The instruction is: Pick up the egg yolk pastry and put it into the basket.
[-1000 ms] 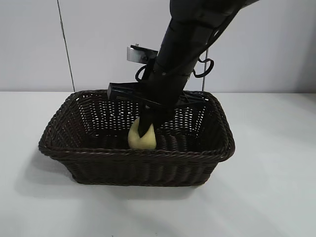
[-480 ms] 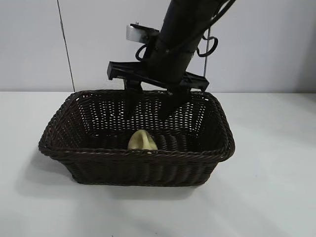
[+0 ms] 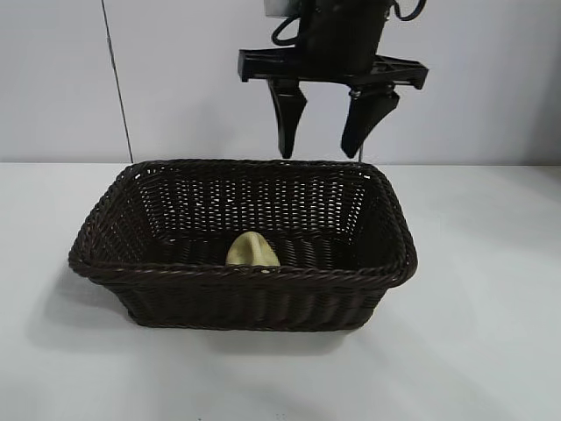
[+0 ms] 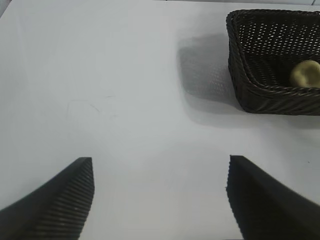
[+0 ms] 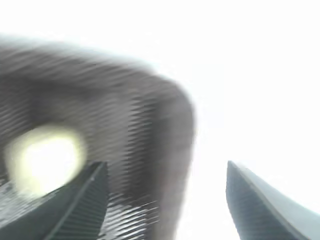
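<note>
One small pale yellow domed egg yolk pastry [image 3: 252, 249] is lying inside the dark brown woven wicker basket [image 3: 386, 263]. Right hand [image 3: 326, 123] is hovering above, released and empty, clearing the rim. Left hand [image 4: 160, 200] is idling released over the white surface [image 4: 115, 90].

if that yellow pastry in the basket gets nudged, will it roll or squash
The egg yolk pastry is domed, so it would probably rock rather than roll far; the basket walls should stop it. Its creased, matte top suggests it is soft and likely dents under a firm pinch.
</note>
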